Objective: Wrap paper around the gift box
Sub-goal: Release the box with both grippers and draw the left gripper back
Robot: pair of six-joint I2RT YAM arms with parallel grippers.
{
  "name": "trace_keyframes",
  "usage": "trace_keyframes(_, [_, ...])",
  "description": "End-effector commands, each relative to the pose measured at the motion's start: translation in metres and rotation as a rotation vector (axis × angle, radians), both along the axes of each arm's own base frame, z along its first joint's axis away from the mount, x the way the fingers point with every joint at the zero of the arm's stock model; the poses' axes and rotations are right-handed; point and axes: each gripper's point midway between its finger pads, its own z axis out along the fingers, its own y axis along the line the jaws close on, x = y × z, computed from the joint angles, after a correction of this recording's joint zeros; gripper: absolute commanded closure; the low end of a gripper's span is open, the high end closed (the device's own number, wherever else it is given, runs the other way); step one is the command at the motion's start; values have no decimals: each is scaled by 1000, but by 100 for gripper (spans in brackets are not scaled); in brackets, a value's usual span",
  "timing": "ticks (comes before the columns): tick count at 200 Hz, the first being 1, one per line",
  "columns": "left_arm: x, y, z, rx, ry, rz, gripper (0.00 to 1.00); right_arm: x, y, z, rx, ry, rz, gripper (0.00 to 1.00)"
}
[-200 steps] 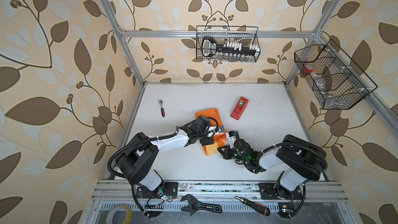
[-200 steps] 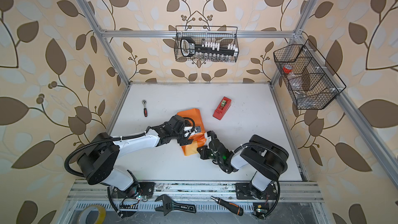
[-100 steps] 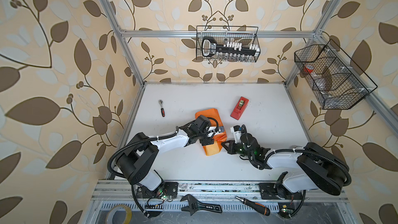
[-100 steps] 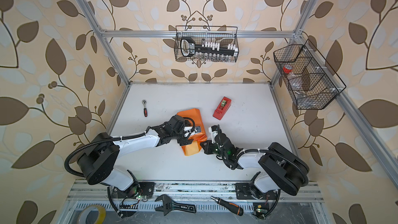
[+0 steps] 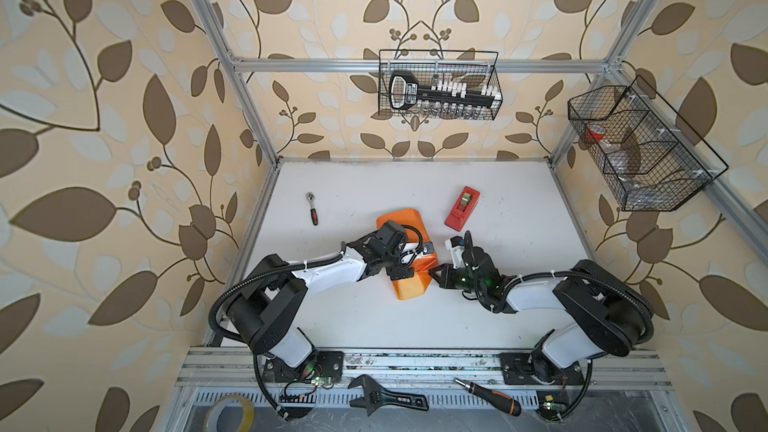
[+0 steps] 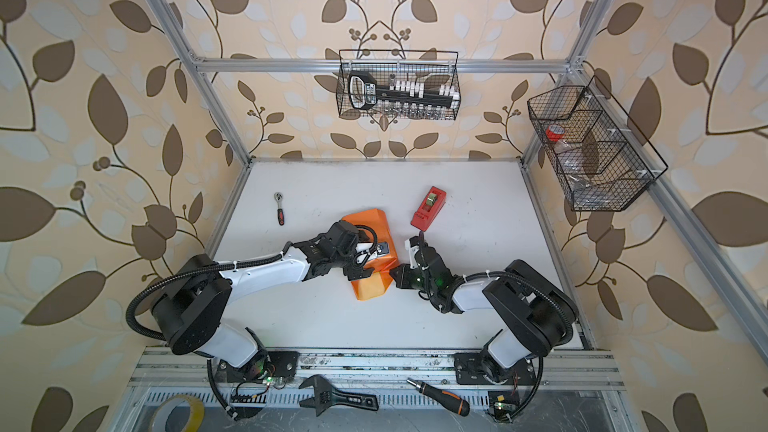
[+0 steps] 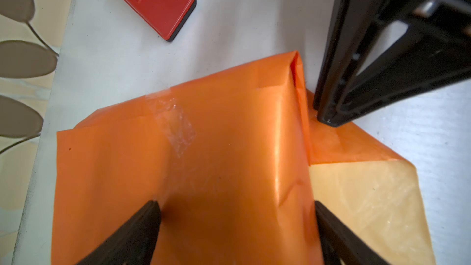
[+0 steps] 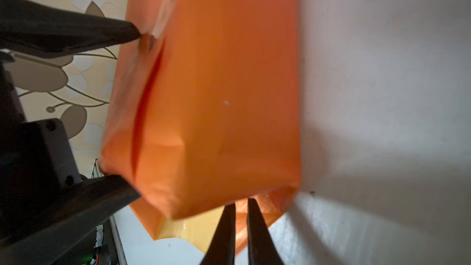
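Observation:
The paper (image 5: 409, 289) (image 6: 370, 286), orange side out, is folded round a box shape near the middle of the table. The gift box itself is hidden inside it. A strip of clear tape (image 7: 175, 126) holds a seam on top. My left gripper (image 5: 408, 263) (image 7: 235, 203) is open over the parcel, its fingertips (image 8: 132, 35) against the paper near two edges. My right gripper (image 5: 432, 274) (image 8: 238, 201) is shut, and its tips press on the loose flap (image 7: 364, 200), yellow inside, at the parcel's end.
A red tape dispenser (image 5: 462, 208) (image 6: 428, 208) lies just behind the parcel to the right. A small ratchet (image 5: 311, 208) lies at the back left. Two wire baskets (image 5: 440, 85) (image 5: 640, 147) hang on the walls. A wrench (image 5: 386, 398) and a screwdriver (image 5: 486, 396) rest on the front rail.
My right arm has swung its elbow out to the right, and its wrist has turned, while its tips stayed at the parcel's end. The left arm has not moved.

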Motion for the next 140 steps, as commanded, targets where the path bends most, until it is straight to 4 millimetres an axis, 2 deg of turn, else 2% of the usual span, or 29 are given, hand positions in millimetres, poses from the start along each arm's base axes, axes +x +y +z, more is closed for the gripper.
trace_keyframes(1, [0, -15, 21, -72, 17, -18, 7, -4, -1, 12, 35, -28, 25, 86])
trace_keyframes(26, [-2, -27, 51, -196, 37, -3, 5, -6, -16, 21, 5, -52, 14, 79])
trace_keyframes(38, [-4, -32, 69, -268, 46, 8, 4, -3, -25, 27, -3, -62, -1, 72])
trace_keyframes(45, [-5, -33, 72, -301, 61, 23, 4, 0, -29, 32, -2, -72, -9, 66])
trace_keyframes(50, [-7, -33, 89, -347, 45, 32, 4, 2, -32, 36, -2, -81, -16, 62])
trace_keyframes(73, [-15, -26, 111, -477, 74, 109, 4, 15, -42, 54, -9, -116, -45, 50])
trace_keyframes(89, [-18, -12, 117, -534, 83, 206, 5, 27, -43, 62, -12, -127, -61, 46])
trace_keyframes(101, [-17, 7, 116, -563, 80, 320, 6, 36, -40, 65, 0, -118, -68, 42])
trace_keyframes(120, [-15, 44, 106, -592, 71, 522, 9, 48, -27, 68, 36, -104, -55, 38])
trace_keyframes(140, [-20, 78, 86, -626, 125, 713, 13, 57, -14, 65, 76, -77, -30, 37])
